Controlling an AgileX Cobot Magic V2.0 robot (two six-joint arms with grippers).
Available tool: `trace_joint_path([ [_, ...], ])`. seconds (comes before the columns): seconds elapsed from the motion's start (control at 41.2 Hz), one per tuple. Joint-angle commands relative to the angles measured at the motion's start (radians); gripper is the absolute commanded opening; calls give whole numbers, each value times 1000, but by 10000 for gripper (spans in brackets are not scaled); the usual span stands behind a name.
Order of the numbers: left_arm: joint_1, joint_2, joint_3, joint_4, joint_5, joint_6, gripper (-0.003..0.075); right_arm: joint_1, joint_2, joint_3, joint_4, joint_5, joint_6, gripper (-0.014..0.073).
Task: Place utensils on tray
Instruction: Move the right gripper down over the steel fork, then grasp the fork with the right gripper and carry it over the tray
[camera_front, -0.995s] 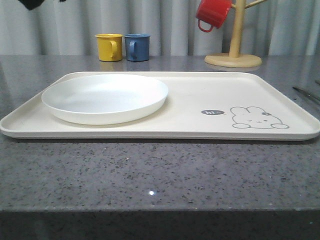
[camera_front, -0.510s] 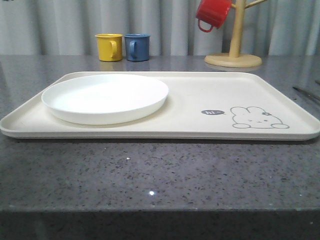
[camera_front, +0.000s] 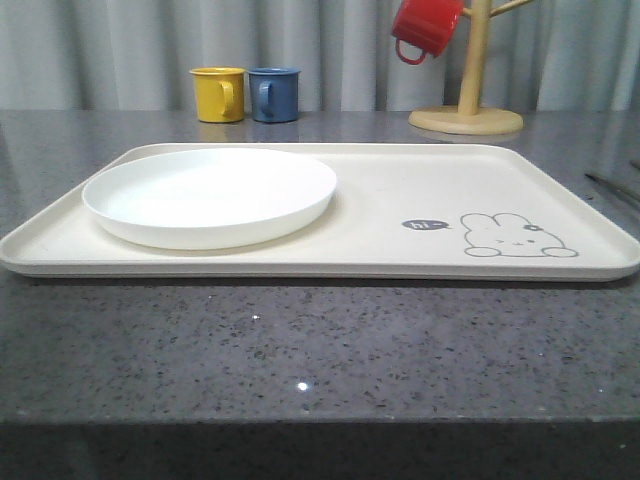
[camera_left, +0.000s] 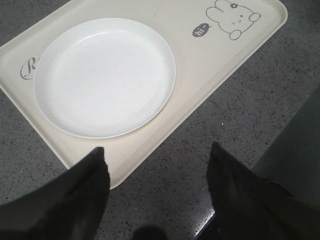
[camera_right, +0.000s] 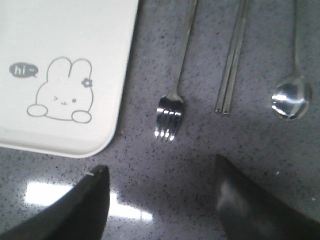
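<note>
Nothing has moved: shiny slim fork (camera_right: 172, 97) beside smooth cream tray (camera_right: 120, 75).

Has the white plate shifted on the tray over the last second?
No. In the front view the plate sits where it did, its right edge reaching right of the blue mug, on the tray.

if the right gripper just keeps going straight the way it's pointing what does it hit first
Probably the shiny silver four-tined fork on the grey stone counter: its tines lie nearest ahead of the open right gripper, though depth is unclear.

Fork (camera_right: 172, 100), chopsticks (camera_right: 231, 65), spoon (camera_right: 291, 97) lie beside tray (camera_right: 75, 30).
</note>
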Motion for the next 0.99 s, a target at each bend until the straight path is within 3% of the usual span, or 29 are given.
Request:
trace_joint_path([
  [0.0, 1, 8, -26, -15, -62, -14, 421, 8, 116, -101, -26, 42, -8, 460],
  [0.291, 1, 44, -26, -15, -66, -14, 421, 8, 391, -270, -95, 102, 24, 363],
  [0.971, 1, 82, -26, -15, -66, -14, 421, -47, 619, -325, -45, -38, 80, 360],
])
